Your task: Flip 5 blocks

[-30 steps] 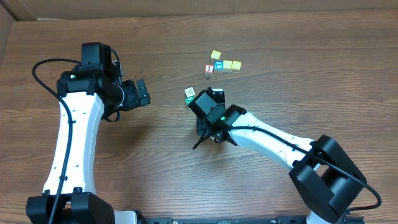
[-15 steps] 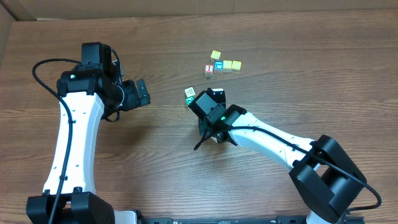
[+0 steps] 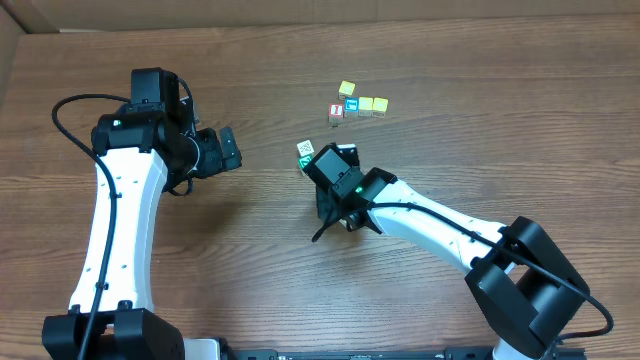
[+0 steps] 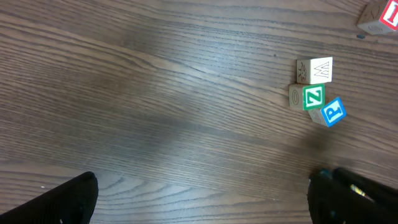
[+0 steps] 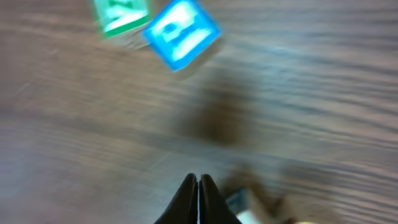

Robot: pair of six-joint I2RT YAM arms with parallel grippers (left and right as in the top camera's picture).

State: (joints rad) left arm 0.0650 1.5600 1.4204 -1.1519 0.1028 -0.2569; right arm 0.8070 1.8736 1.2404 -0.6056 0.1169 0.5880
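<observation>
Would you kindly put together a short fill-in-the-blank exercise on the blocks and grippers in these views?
1. In the left wrist view, the green-faced block shows the letter ___.
2. The right gripper is ___, with no block between its fingers.
3. The left gripper is ___, its fingers far apart over bare wood.
4. The corner cube at the top right of the left wrist view has a ___ face.

Missing words: Z; shut; open; red
</observation>
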